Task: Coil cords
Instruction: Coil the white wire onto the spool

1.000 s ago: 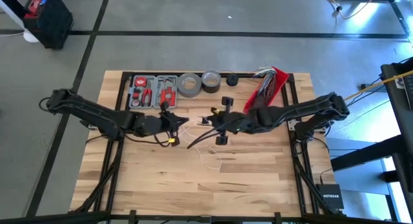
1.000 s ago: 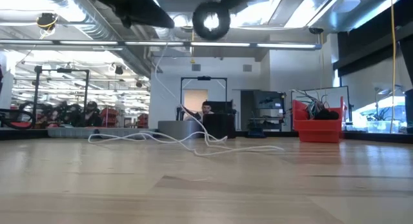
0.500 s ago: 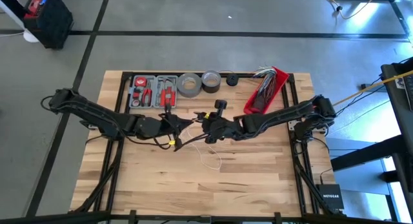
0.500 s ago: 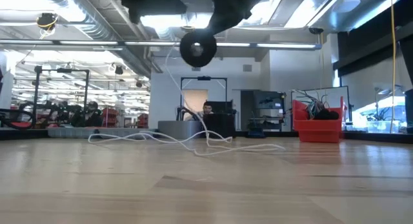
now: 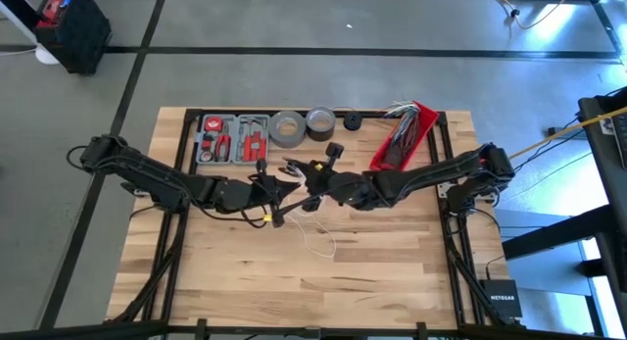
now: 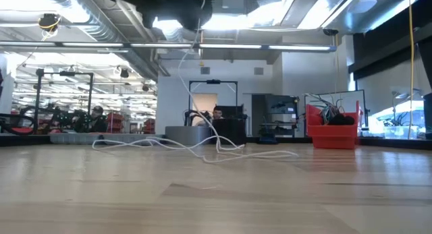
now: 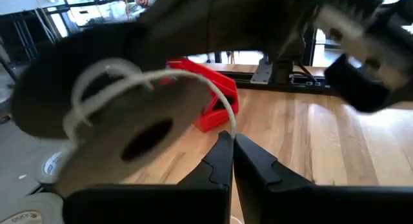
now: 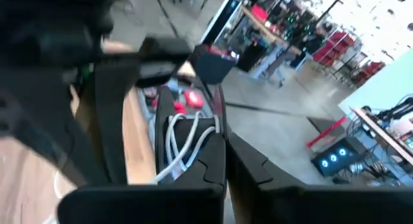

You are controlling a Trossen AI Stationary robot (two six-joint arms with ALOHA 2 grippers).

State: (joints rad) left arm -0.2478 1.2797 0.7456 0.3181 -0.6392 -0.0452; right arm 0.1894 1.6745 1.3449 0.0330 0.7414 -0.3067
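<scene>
High view gives you the wooden table (image 5: 372, 271) on a grey concrete floor, with a tool tray (image 5: 233, 137), two tape rolls (image 5: 288, 128) and a red bin (image 5: 402, 134) along its upper edge. Both arms meet at mid-frame: the left gripper (image 5: 281, 188) and right gripper (image 5: 306, 173) sit just beside each other, and a loop of the white cord (image 5: 318, 244) lies on the wood just below them.

Low view shows you what the top-down one cannot: the cord (image 6: 196, 92) rises from the tabletop to the dark grippers at the upper edge, with a large open workshop behind.

Left wrist view has its fingers (image 7: 216, 162) pressed shut on the cord (image 7: 226, 111), a black disc (image 7: 97, 121) filling the left.

Right wrist view shows shut fingers (image 8: 210, 162) with white strands (image 8: 184, 140) looped around them.
</scene>
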